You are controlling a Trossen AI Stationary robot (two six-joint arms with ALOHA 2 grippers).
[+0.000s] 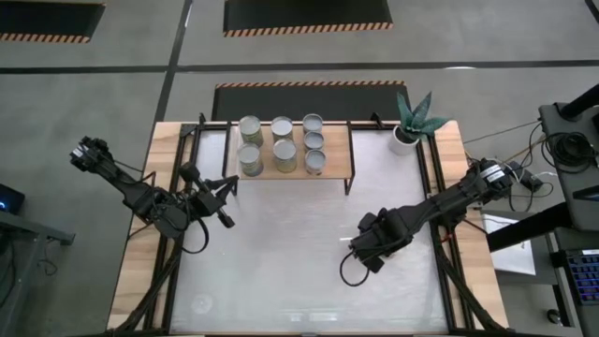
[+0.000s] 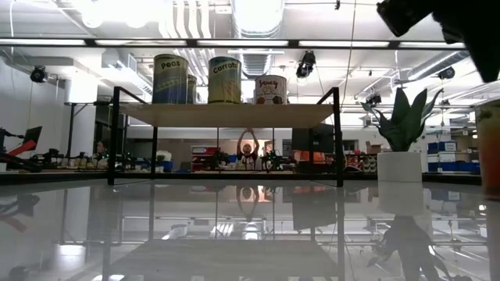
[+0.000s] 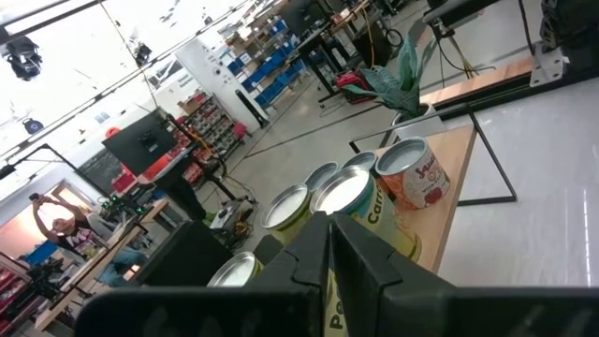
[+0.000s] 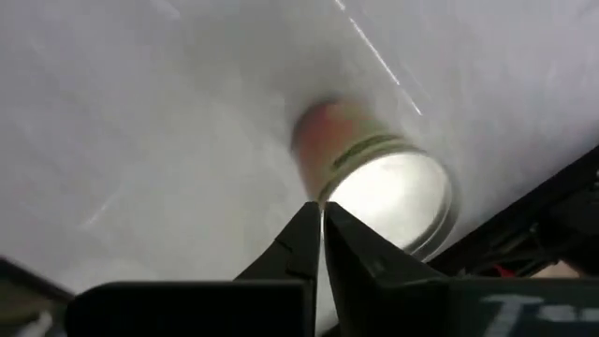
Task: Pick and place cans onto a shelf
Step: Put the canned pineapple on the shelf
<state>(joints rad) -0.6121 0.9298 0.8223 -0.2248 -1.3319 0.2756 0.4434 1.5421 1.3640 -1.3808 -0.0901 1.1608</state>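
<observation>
Hovering with fingers together, the right gripper points at a can just beyond.

Silver-topped cans, pale wooden shelf

Seven cans atop the shelf (itself on the white table).
</observation>
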